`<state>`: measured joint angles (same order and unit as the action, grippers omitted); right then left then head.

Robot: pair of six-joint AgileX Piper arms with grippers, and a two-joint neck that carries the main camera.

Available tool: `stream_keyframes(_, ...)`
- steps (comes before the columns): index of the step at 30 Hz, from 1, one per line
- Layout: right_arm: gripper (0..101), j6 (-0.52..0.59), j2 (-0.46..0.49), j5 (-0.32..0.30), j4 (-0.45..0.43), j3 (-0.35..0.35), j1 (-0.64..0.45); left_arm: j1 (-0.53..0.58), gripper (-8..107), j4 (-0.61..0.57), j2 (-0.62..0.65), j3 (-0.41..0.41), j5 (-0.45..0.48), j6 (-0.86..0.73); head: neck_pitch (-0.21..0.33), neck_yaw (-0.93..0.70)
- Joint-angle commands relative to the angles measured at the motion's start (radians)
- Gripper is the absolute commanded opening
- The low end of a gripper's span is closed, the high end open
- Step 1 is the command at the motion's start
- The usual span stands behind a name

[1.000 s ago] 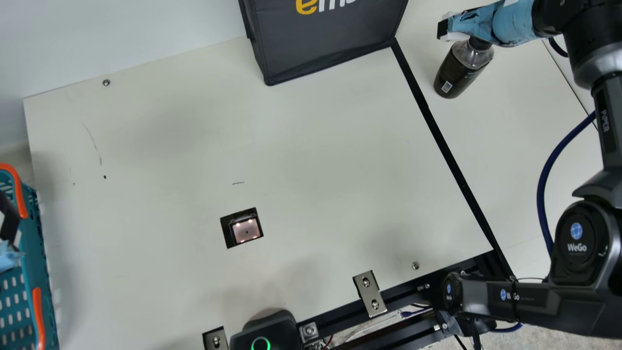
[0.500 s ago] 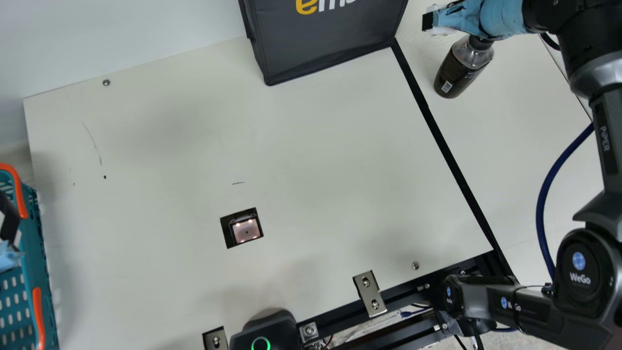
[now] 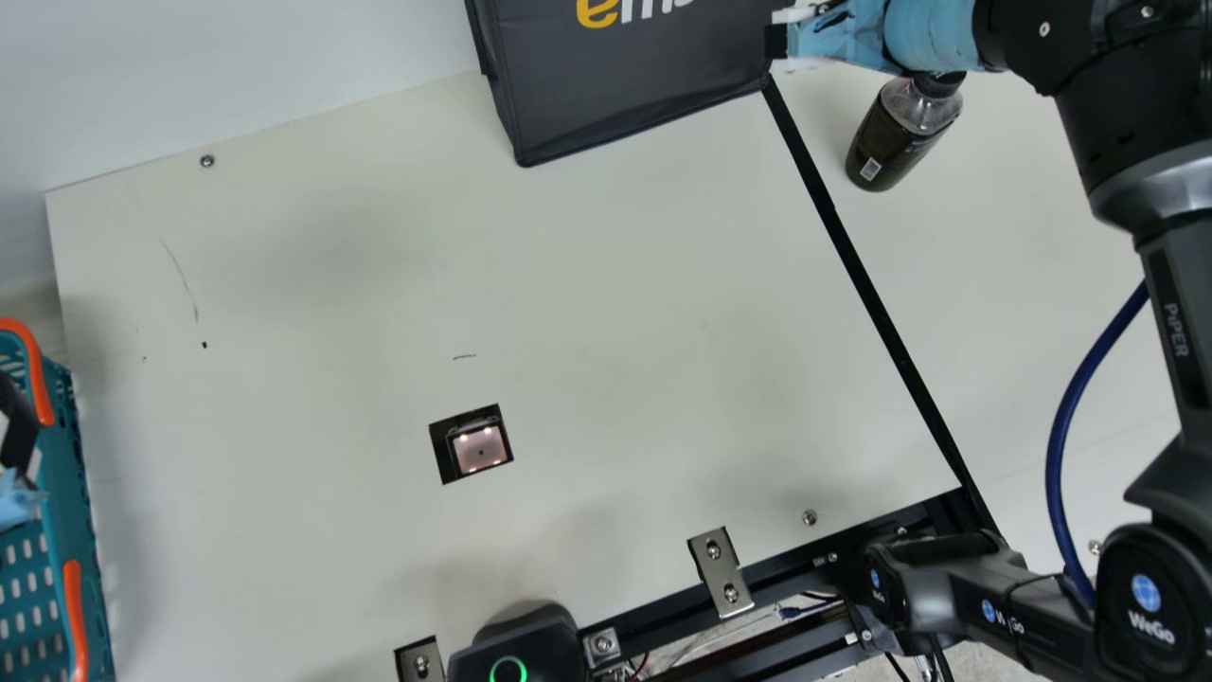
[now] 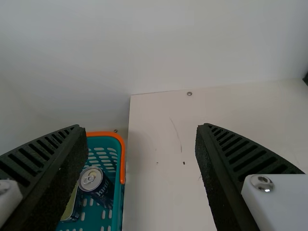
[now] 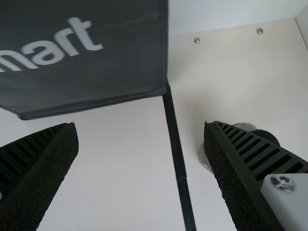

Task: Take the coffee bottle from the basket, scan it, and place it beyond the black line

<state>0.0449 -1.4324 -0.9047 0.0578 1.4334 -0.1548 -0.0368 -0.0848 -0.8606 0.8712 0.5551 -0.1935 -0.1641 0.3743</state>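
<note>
The dark coffee bottle (image 3: 895, 142) stands on the table right of the black line (image 3: 871, 294), on the side away from the scanner window (image 3: 479, 448). My right gripper (image 3: 778, 43) is above the table at the top right, left of the bottle's cap and apart from it; in the right wrist view my right gripper (image 5: 139, 127) is open with nothing between its fingers, and one finger partly hides the bottle (image 5: 247, 128). My left gripper (image 3: 17, 464) is over the teal basket (image 3: 71, 493) at the left edge; in the left wrist view my left gripper (image 4: 138, 127) is open and empty.
A dark fabric bag (image 3: 634, 80) stands at the back beside the line's far end. Cans, one of them dark (image 4: 98, 187), lie in the basket. A black device with a green ring (image 3: 516, 649) and metal brackets (image 3: 721, 572) are at the near edge.
My right gripper has moved left away from above the bottle, toward the bag. The bottle has stayed in place, and the left arm is still.
</note>
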Motion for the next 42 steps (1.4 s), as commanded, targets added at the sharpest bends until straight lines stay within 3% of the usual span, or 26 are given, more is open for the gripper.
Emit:
stream_keyframes(1, 91, -0.013, 0.007, 0.0, -0.005, 0.001, 0.022, 0.0, 90, 0.0, 0.0, 0.0, 0.0, 0.0, 0.026, 0.002)
stream_keyframes(16, 91, -0.098, 0.055, -0.012, -0.059, 0.024, 0.169, 0.0, 90, 0.0, 0.0, 0.0, 0.0, 0.0, 0.026, 0.002)
stream_keyframes(34, 91, -0.117, 0.094, -0.023, -0.08, 0.046, 0.227, 0.0, 90, 0.0, 0.0, 0.0, 0.0, 0.0, 0.026, 0.002)
stream_keyframes(42, 91, -0.091, 0.232, -0.091, -0.078, -0.016, 0.212, 0.014, 90, 0.013, 0.022, 0.071, 0.14, 0.031, 0.026, -0.184)
